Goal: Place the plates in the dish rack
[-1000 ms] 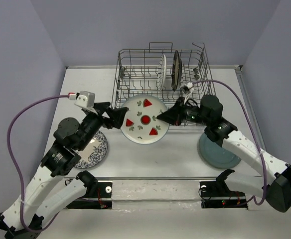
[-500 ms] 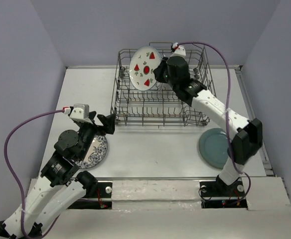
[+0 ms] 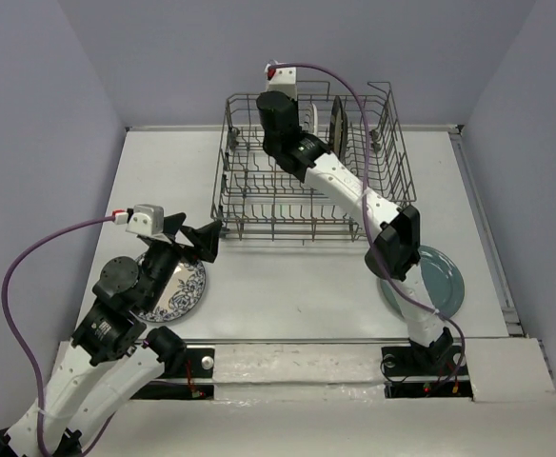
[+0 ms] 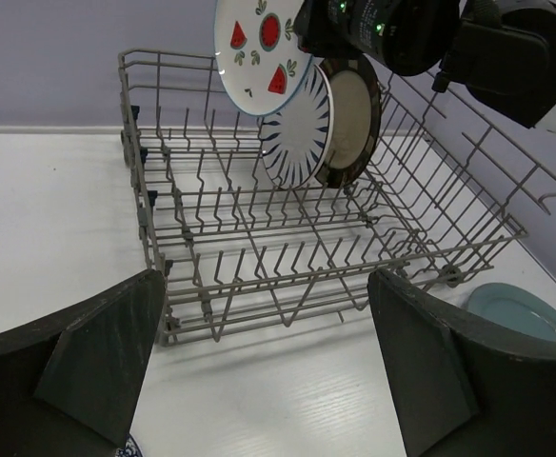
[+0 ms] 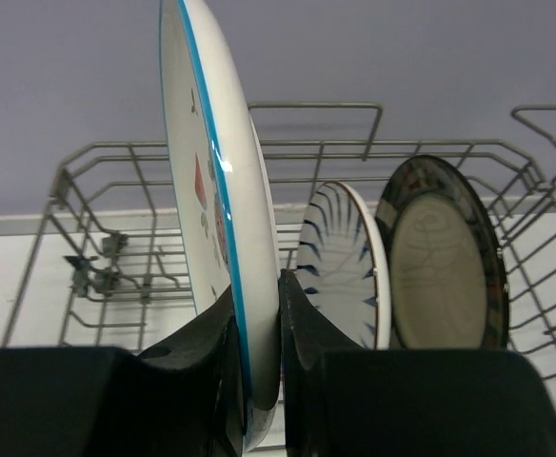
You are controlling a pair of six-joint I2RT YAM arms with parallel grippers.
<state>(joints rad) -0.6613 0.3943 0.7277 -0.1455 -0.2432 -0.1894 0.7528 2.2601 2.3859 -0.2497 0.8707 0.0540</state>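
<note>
a white table (image 3: 287, 286) sits between lavender walls (image 3: 164, 57).

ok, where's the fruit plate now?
Left wrist view: fruit plate clamped in the right pincer over the dish rack, beside the striped plate at its far end.

Two plates (image 4: 302, 129) upright in dish rack (image 4: 259, 257); third plate (image 4: 259, 48) beside, left.

A white table (image 3: 287, 286) with a faint wood-grain surface carries three things. The grey wire dish rack (image 3: 287, 230) stands on its far half, near the back wall. A blue floral plate (image 3: 188, 288) lies flat at the near left, partly hidden under the left arm. A plain teal-grey plate (image 3: 446, 284) lies flat at the near right, just off the rack's front corner.
</note>
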